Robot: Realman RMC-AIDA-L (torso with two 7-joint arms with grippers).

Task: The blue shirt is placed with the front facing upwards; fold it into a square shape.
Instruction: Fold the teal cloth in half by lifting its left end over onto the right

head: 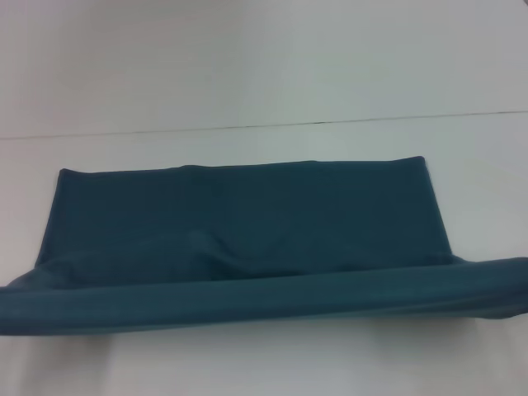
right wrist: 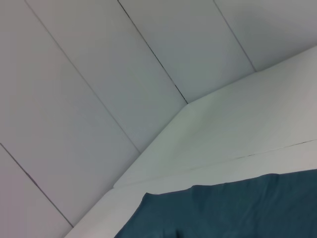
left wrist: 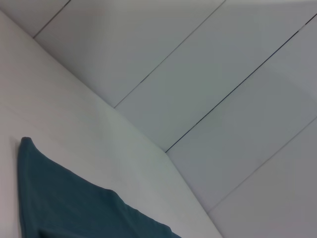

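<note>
Nearest the head camera, a raised fold of the shirt [head: 264, 297] spans the bench [head: 264, 74] from left to right; only plain teal shows, no lettering. By my reading a lengthwise fold is underway, squaring still ahead. Wrist views add shirt corners and white wall panels beyond the bench edge. Both claws are nearly closed, most likely on the shirt.

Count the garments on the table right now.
1: a dark teal-blue cotton shirt, folded into a wide band across the near middle of the white table. Nothing else lies on the table.
</note>
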